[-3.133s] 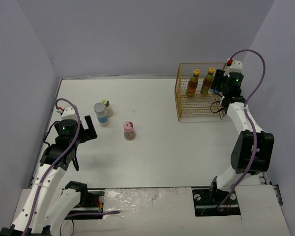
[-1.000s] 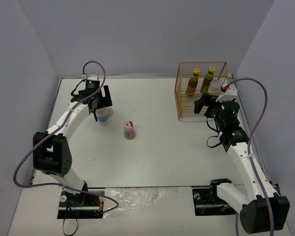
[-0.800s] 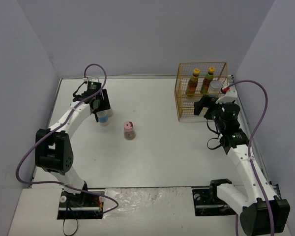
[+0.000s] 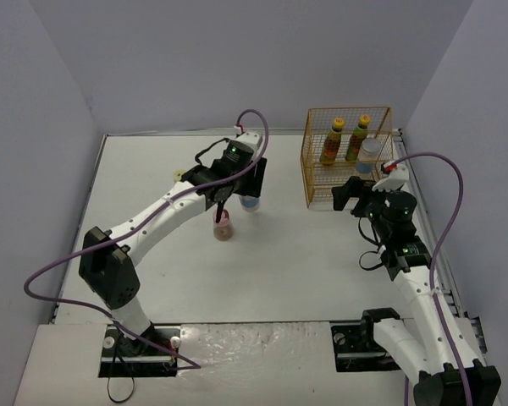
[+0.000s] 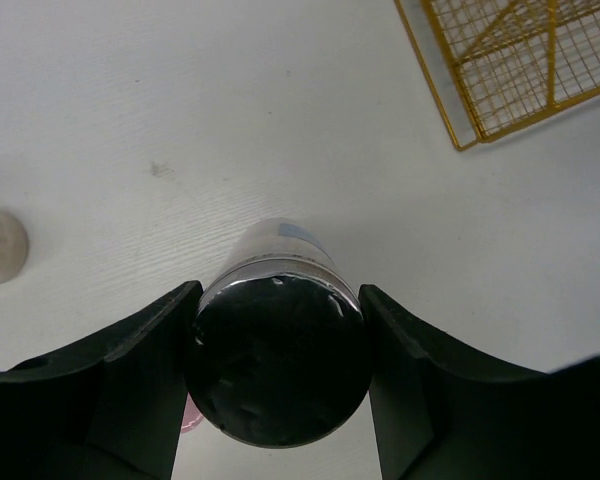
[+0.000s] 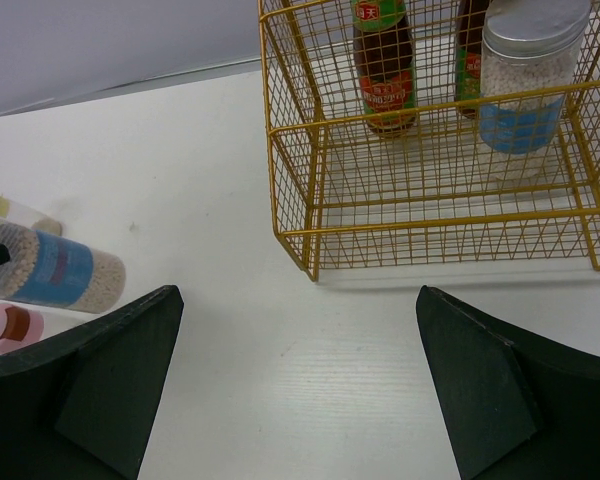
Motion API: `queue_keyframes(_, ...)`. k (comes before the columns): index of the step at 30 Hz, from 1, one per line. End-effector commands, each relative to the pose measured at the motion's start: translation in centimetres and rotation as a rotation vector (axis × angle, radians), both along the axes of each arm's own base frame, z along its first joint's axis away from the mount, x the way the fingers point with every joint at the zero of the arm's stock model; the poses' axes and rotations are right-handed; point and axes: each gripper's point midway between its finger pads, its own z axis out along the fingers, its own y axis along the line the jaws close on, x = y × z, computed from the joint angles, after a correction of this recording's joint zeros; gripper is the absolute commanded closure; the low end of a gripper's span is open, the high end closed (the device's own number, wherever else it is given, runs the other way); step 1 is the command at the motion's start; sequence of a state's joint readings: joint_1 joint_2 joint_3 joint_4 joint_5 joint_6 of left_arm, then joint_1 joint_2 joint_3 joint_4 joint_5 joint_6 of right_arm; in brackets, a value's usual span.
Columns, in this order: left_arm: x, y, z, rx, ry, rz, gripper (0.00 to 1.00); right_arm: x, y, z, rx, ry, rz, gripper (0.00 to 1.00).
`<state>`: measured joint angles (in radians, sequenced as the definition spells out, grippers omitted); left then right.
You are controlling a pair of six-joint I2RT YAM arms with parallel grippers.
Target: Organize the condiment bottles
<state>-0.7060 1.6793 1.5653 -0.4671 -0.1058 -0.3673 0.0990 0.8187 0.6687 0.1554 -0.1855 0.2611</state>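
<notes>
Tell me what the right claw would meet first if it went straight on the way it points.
Most likely the yellow wire basket: the open right claw faces its near mesh side, with only bare table between. Depth is uncertain, so it might strike low, near the bottom rail.

Noted: yellow wire-grid basket (image 6: 312,200); dark bottle (image 6: 383,50), red-green label; blue-labelled bottle (image 6: 55,272), whitish grains; pink-capped bottle (image 4: 223,227); white table (image 4: 305,271).
</notes>
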Motion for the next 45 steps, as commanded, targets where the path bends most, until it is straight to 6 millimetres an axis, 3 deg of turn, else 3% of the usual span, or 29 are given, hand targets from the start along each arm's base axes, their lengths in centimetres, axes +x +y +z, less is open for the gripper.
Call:
queue_keyframes(1, -1.5, -4.8, 1.6, -0.051, -0.044, -0.097, 0.90, -0.4, 0.6, 1.9, 0.005, -0.074, 0.034, 0.00)
queue_keyframes(4, -3.1, -6.6, 0.3, -0.044, -0.022, -0.136, 0.82, -0.6, 0.6, 1.9, 0.001, -0.077, 0.040, 0.00)
queue_keyframes(9, -4.9, -8.4, -1.9, -0.022, -0.001, -0.172, 0.61, -0.6, 1.0, 1.7, -0.005, -0.071, 0.062, 0.00)
queue_keyframes(11, -5.4, -8.5, -2.7, -0.015, 0.012, -0.171, 0.53, -0.6, 1.4, 1.6, -0.010, -0.069, 0.081, 0.00)
queue_keyframes(17, -5.8, -8.2, -3.2, -0.036, 0.018, -0.158, 0.16, -0.5, 2.1, 1.0, -0.025, -0.052, 0.117, 0.00)
queue_keyframes(22, -6.1, -7.9, -2.3, -0.059, 0.012, -0.149, 0.03, -0.4, 3.2, 0.4, -0.040, -0.036, 0.157, 0.00)
queue_keyframes(26, -6.2, -6.4, 0.7, -0.095, -0.046, -0.115, 0.03, -0.6, 5.1, 0.4, -0.062, -0.037, 0.219, 0.00)
queue_keyframes(31, -5.3, -2.4, 4.5, -0.139, -0.125, -0.023, 0.03, -0.8, 8.8, -0.6, -0.143, -0.013, 0.299, 0.00)
queue_keyframes(34, -4.4, 1.9, 5.8, -0.152, -0.158, 0.068, 0.03, -0.9, 11.2, -1.1, -0.181, -0.010, 0.346, 0.00)
queue_keyframes(37, -3.8, 6.2, 5.8, -0.151, -0.162, 0.157, 0.03, -1.4, 14.1, -2.2, -0.209, 0.004, 0.415, 0.00)
queue_keyframes(39, -3.7, 10.3, 5.6, -0.149, -0.167, 0.243, 0.03, -1.4, 15.5, -2.5, -0.227, -0.003, 0.442, 0.00)
queue_keyframes(45, -4.9, 18.3, 5.3, -0.131, -0.182, 0.395, 0.03, -1.8, 19.2, -4.8, -0.274, 0.028, 0.525, 0.00)
